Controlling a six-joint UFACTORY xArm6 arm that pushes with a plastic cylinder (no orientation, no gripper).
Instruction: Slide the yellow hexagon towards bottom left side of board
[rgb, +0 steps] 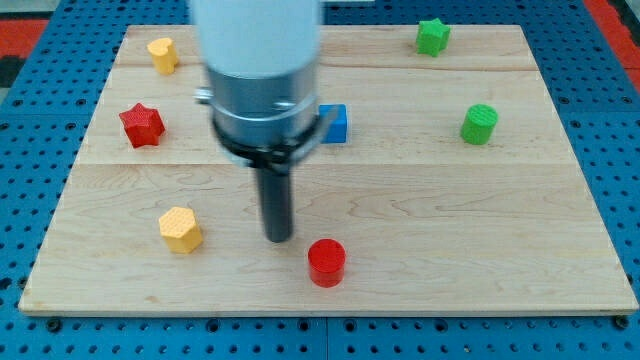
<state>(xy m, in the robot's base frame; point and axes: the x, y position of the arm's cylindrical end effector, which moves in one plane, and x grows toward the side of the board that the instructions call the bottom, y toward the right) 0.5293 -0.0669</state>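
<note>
The yellow hexagon (181, 229) lies on the wooden board (450, 250) in the lower left part. My tip (278, 238) rests on the board to the right of the hexagon, a clear gap apart. A red cylinder (326, 262) stands just to the lower right of my tip, close but apart. The arm's white and grey body hangs over the board's upper middle.
A red star (141, 124) lies at the left. A second yellow block (163, 54) is at the top left. A blue block (334, 123) is partly hidden behind the arm. A green star (432, 36) is at the top right, a green cylinder (479, 124) at the right.
</note>
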